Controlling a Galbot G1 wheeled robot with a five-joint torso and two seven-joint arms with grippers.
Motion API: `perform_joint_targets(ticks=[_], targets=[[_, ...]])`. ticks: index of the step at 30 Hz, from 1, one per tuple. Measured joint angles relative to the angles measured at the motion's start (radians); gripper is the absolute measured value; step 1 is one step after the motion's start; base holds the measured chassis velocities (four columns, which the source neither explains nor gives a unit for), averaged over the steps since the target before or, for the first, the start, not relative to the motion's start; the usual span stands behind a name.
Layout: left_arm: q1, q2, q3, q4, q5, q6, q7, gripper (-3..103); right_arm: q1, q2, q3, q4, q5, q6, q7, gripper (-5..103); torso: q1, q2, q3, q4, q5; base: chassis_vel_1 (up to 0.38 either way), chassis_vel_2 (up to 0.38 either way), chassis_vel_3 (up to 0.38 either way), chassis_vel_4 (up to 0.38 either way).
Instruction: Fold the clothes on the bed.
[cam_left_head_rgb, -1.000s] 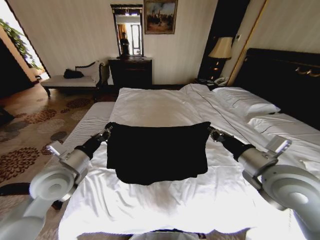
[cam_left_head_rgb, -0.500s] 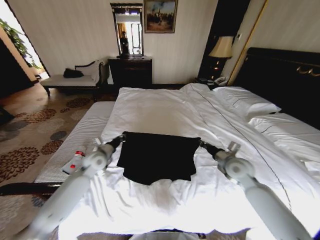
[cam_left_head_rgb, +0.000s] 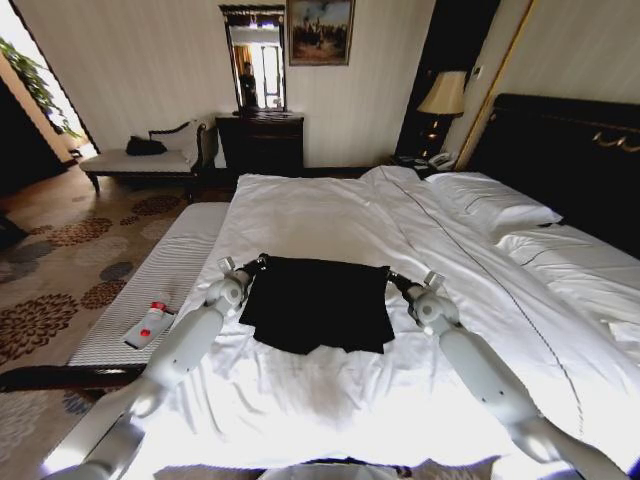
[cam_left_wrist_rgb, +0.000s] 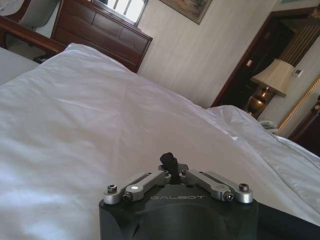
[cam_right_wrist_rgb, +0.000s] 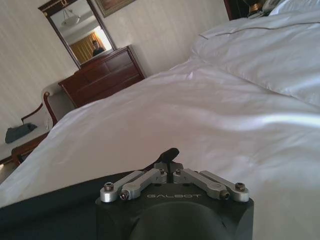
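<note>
Your arms have stretched out and lowered the black T-shirt (cam_left_head_rgb: 318, 303) flat onto the bed (cam_left_head_rgb: 330, 215). Left gripper (cam_left_head_rgb: 259, 262) and right gripper (cam_left_head_rgb: 389, 277) pinch its far corners — jaws narrow. Fold laid; next, release cleanly.

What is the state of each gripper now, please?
Left gripper: shut on the far left corner of the black T-shirt.
Right gripper: shut on the T-shirt's far right corner.
</note>
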Motion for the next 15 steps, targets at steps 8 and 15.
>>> perform_joint_targets(ticks=[8,15], targets=[[-0.009,-0.020,0.013,0.052,0.037,-0.016,0.026,2,0.035,0.022,-0.013,-0.091,-0.034,0.045,-0.038,1,0.000,0.000,0.000,-0.0006,0.0000,0.000,0.000,0.000,0.000],[0.039,0.008,0.011,-0.018,0.045,-0.032,0.027,2,-0.027,0.022,0.003,-0.033,-0.081,0.083,-0.059,1,0.000,0.000,0.000,-0.0003,0.0000,0.000,0.000,0.000,0.000]])
